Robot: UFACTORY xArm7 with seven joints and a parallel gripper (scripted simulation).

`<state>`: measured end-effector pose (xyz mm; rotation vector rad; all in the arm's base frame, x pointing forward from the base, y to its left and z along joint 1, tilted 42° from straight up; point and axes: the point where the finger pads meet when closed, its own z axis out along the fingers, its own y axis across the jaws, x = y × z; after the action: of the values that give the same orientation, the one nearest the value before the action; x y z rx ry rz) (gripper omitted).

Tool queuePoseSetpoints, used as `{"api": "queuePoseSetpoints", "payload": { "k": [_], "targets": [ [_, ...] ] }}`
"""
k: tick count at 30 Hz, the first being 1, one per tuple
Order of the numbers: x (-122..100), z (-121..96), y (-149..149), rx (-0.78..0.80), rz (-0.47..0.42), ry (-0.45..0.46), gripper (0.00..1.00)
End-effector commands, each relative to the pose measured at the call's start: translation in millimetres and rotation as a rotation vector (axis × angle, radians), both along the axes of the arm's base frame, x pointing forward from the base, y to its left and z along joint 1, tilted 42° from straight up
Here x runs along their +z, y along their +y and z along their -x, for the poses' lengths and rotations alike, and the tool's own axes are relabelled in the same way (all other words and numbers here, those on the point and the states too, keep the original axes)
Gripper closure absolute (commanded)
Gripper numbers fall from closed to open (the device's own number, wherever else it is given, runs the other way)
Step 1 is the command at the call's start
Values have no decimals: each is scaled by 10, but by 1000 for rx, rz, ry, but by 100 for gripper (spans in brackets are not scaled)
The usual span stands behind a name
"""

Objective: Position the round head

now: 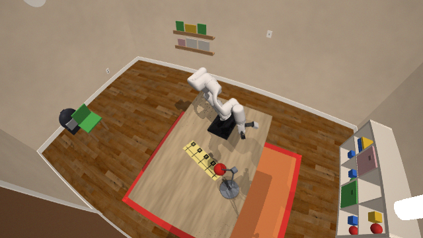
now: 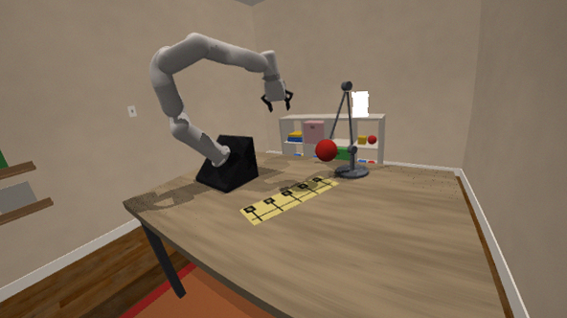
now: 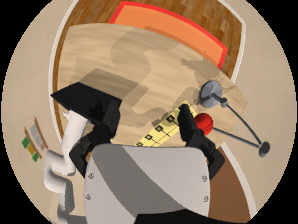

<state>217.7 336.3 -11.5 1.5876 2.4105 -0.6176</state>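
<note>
Pale walls and a plank floor surround the wooden worktop [image 1: 172, 188] [image 2: 363, 232] [image 3: 90, 45], and above it hang the fingers [image 1: 243, 135] [image 2: 288, 103], spread wide with nothing between them. Well apart from them, and lower, floats the red ball-shaped head [image 1: 219, 169] [image 2: 326, 150] [image 3: 204, 124] of the lamp! Beneath the fingers' level lies the yellow strip [image 1: 189, 148] [image 2: 267, 214] [image 3: 161, 131], all five crossings laid out from the foot [image 1: 225, 192] [image 2: 343, 172] [image 3: 210, 95].

So, the score: the lamp stands up, head off the wood, but it's folded back near the foot end of the strip, around mark 1 by the look of it. Its exact height I can't call. Finding the farthest mark that holds, and leaving the head there, looks still to do.

And the lamp itself? Slim grey rods rise to a dark elbow [image 1: 234, 170] [image 2: 346, 85] [image 3: 264, 149], then drop to that glossy head, clear of the fingers. Round grey foot, flat down, farther off below them.
</note>
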Motion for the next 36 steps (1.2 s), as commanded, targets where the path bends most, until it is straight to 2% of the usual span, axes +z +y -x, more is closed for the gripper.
{"api": "queuePoseSetpoints", "payload": {
  "k": [1,4,19,21,36],
  "targets": [
    [25,-87,2,82,-2,9,0],
    [30,-111,-3,104,-1,12,0],
    [80,-456,37,409,14,45,0],
    [80,-456,37,409,14,45,0],
    [119,-775,180,715,28,79,0]
  ]
}}
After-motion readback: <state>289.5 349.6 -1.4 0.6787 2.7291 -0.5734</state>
